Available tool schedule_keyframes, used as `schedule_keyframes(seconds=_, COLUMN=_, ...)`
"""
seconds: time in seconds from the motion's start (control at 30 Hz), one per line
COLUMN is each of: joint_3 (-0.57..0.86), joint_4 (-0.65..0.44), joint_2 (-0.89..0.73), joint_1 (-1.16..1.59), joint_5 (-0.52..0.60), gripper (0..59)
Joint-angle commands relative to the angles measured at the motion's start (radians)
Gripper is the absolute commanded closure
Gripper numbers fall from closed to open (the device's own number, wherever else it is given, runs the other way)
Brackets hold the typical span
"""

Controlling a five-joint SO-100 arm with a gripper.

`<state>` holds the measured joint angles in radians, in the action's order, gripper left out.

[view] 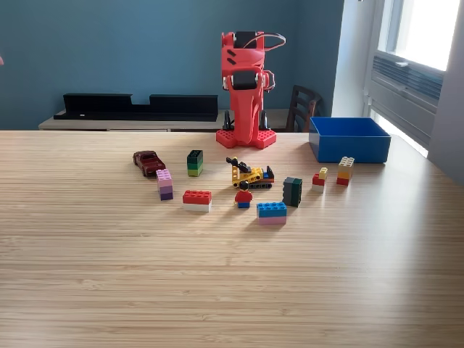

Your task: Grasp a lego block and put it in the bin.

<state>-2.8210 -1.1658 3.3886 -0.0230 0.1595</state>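
Observation:
Several lego blocks lie scattered across the middle of the wooden table: a pink and purple one (165, 184), a red one on white (196, 200), a green stack (194, 162), a blue one on pink (271, 211), a dark green one (292, 191) and a yellow-topped one (345, 171). The blue bin (350, 149) stands at the back on the exterior view's right, and what shows of its inside holds nothing. The red arm (246, 80) is folded up over its base at the table's far edge. Its gripper (230, 122) hangs down by the base, far from every block, and its jaws are too small to read.
A dark red toy car (148, 162) sits left of the green stack. A yellow toy digger (249, 175) lies among the blocks. A red and blue (243, 198) toy figure and a small red and yellow (319, 177) block lie nearby. A chair (303, 107) stands behind the table.

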Motion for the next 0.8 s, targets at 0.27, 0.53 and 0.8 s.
schedule_keyframes(seconds=0.27, joint_3=0.298, joint_4=0.02, joint_2=0.005, joint_1=0.023, joint_5=-0.029, gripper=51.9)
schedule_keyframes(seconds=0.53, joint_3=0.43, joint_4=-0.075, joint_2=-0.117, joint_1=0.052, joint_5=-0.02, gripper=50.3)
schedule_keyframes(seconds=0.8, joint_3=0.696, joint_4=-0.106, joint_2=-0.588, joint_1=-0.078, joint_5=0.106, gripper=46.2)
